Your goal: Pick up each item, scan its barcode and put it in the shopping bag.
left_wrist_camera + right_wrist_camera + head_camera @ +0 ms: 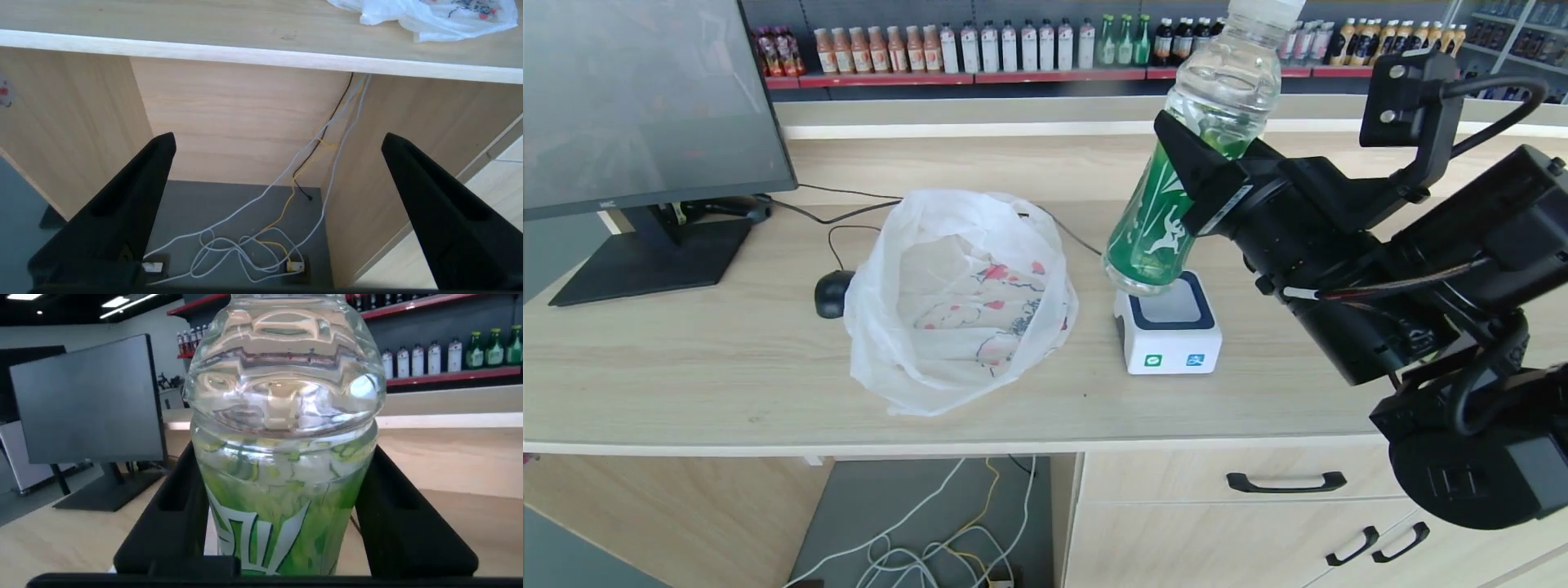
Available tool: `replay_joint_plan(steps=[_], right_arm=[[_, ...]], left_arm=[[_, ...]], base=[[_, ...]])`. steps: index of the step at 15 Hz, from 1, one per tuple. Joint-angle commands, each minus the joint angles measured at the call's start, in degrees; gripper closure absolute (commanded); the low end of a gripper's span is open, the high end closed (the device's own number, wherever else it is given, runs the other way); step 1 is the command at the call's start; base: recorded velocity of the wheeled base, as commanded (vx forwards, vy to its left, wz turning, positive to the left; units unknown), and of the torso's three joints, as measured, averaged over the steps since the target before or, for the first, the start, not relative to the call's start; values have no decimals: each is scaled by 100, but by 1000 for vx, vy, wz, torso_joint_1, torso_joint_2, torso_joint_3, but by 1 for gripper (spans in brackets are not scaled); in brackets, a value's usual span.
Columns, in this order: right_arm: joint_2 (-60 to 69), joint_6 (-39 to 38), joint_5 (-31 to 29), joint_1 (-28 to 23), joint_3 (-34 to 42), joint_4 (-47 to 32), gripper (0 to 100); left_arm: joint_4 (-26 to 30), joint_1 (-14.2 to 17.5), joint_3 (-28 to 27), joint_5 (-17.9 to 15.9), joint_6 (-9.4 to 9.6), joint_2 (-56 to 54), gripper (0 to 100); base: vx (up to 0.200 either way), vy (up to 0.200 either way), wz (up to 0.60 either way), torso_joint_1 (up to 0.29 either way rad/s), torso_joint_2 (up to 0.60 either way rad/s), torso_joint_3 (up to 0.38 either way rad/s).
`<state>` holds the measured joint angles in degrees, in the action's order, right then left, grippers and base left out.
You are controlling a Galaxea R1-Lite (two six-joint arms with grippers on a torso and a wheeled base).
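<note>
My right gripper [1196,167] is shut on a clear bottle [1201,147] with a green label, held tilted with its base just over the dark top of the white scanner box [1170,323]. In the right wrist view the bottle [282,465] stands between the two black fingers [176,510]. The white shopping bag [960,298] lies open on the wooden counter [686,367], left of the scanner, with a red-patterned package inside. My left gripper [278,216] hangs open in front of the counter's edge, over the floor cables; a corner of the bag [433,16] shows above.
A monitor [645,98] on its stand sits at the counter's back left, with a black mouse [833,292] and cables beside the bag. Shelves of bottles [1013,45] run behind. Drawers [1286,482] are under the counter on the right, and loose wires [931,547] lie on the floor.
</note>
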<state>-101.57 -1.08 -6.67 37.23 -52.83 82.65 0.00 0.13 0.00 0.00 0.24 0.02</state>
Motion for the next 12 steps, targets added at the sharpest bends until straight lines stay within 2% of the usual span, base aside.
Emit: replay_joint_plan(steps=[1, 7, 12], right_arm=[[-91, -6, 8, 4, -16, -4, 100], [-73, -718, 34, -234, -43, -135, 100], [-82, -2080, 104, -260, 80, -39, 100]], left_arm=[[0, 4, 0, 0, 2, -2, 0], [0, 4, 0, 0, 2, -2, 0], [0, 4, 0, 0, 2, -2, 0]], base=[[0, 0, 0, 0, 0, 0], [0, 0, 0, 0, 0, 0], [0, 0, 0, 0, 0, 0]])
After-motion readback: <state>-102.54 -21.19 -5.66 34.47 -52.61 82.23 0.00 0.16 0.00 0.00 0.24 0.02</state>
